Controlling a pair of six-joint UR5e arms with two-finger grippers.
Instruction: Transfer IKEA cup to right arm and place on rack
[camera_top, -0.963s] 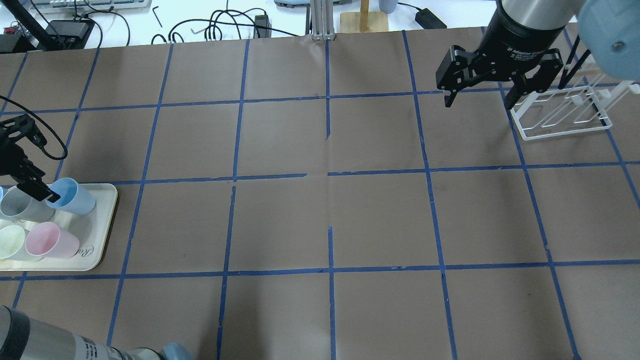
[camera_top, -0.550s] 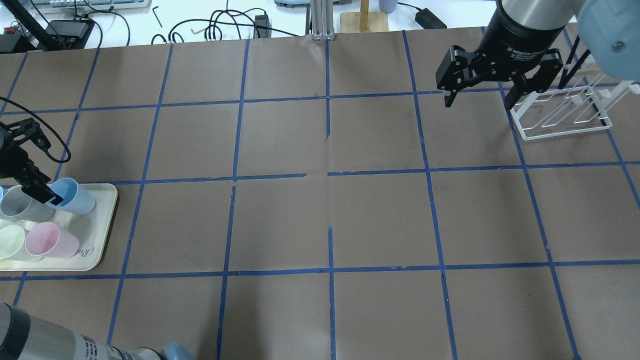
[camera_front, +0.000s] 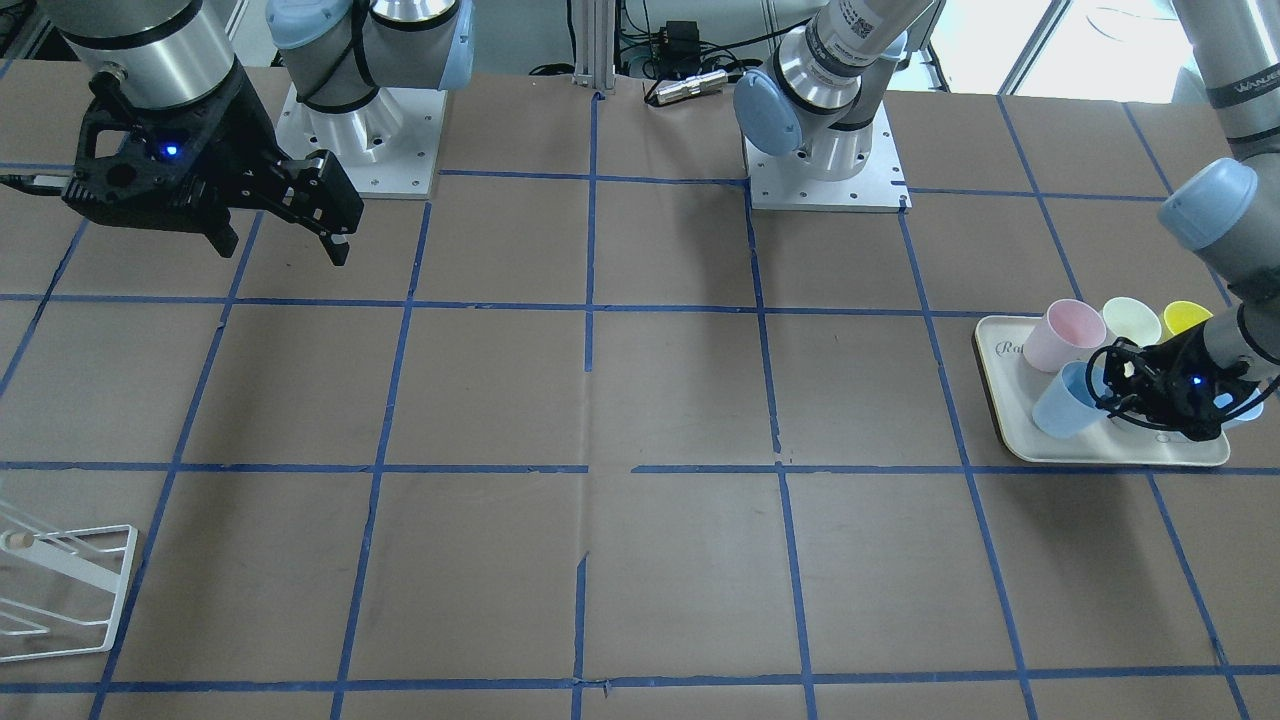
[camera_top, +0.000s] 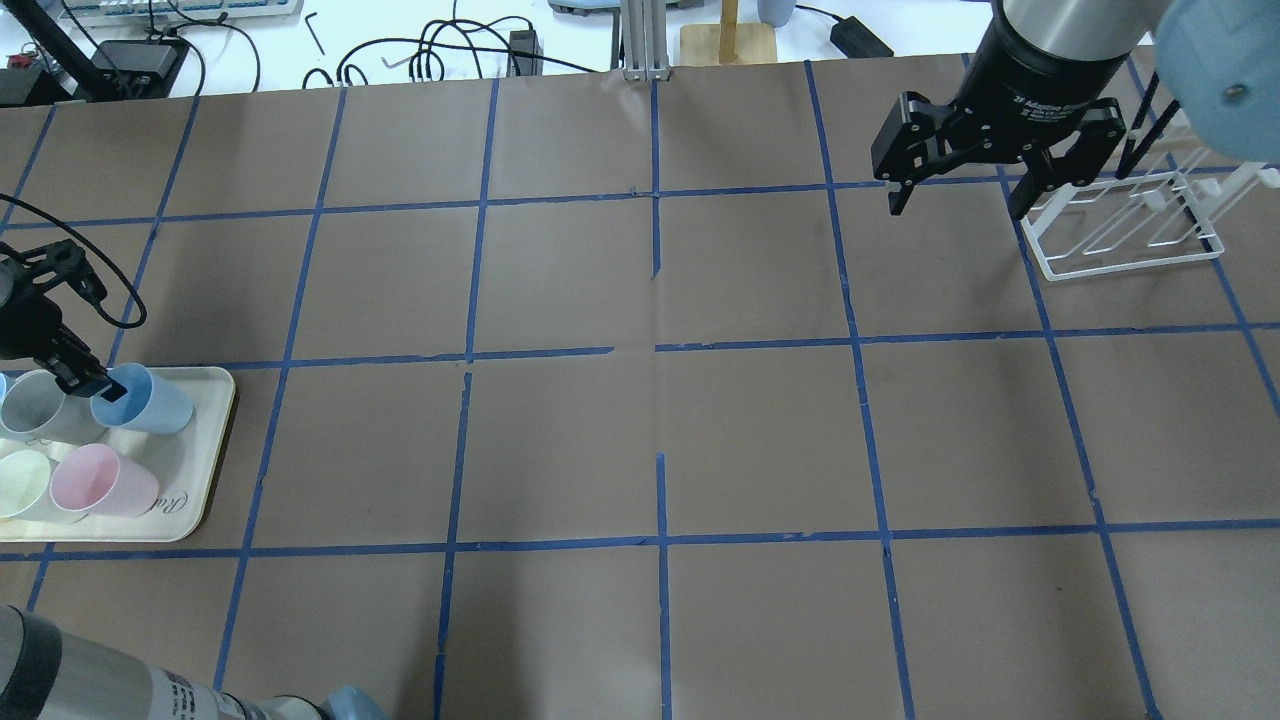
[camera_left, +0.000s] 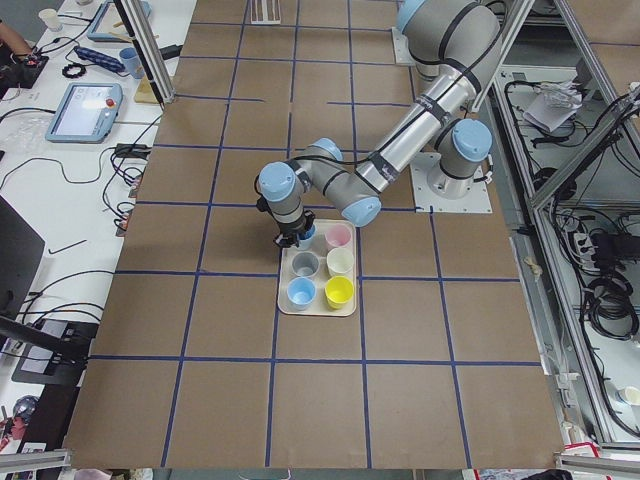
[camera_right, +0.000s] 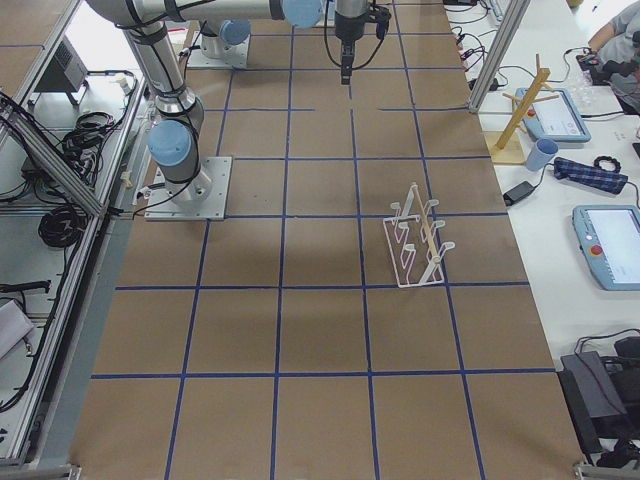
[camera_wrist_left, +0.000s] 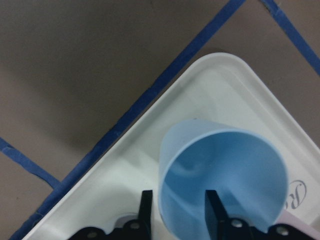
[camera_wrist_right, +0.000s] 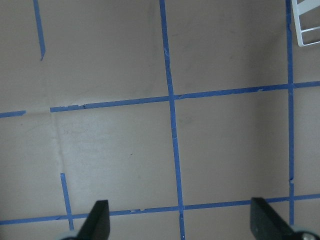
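Observation:
The IKEA cup (camera_top: 150, 405) is pale blue and stands at the cream tray's (camera_top: 200, 480) far right corner; it also shows in the front view (camera_front: 1062, 402) and the left wrist view (camera_wrist_left: 225, 170). My left gripper (camera_top: 95, 385) straddles its rim, one finger inside (camera_wrist_left: 214, 212) and one outside (camera_wrist_left: 146, 212). The jaws are narrowed, with slim gaps to the wall still showing. My right gripper (camera_top: 957, 208) hangs wide open and empty, high up, just left of the white wire rack (camera_top: 1130, 230).
On the tray stand a grey cup (camera_top: 35, 410), a pink cup (camera_top: 100, 480), a pale green cup (camera_top: 20, 480), a yellow cup (camera_front: 1185, 315) and a second blue cup (camera_left: 301, 292). Brown paper with blue tape lines (camera_top: 660, 345) covers the table.
My left gripper has shifted slightly right and lower over the blue cup's rim, and the cup looks slightly shifted. The right arm has not moved.

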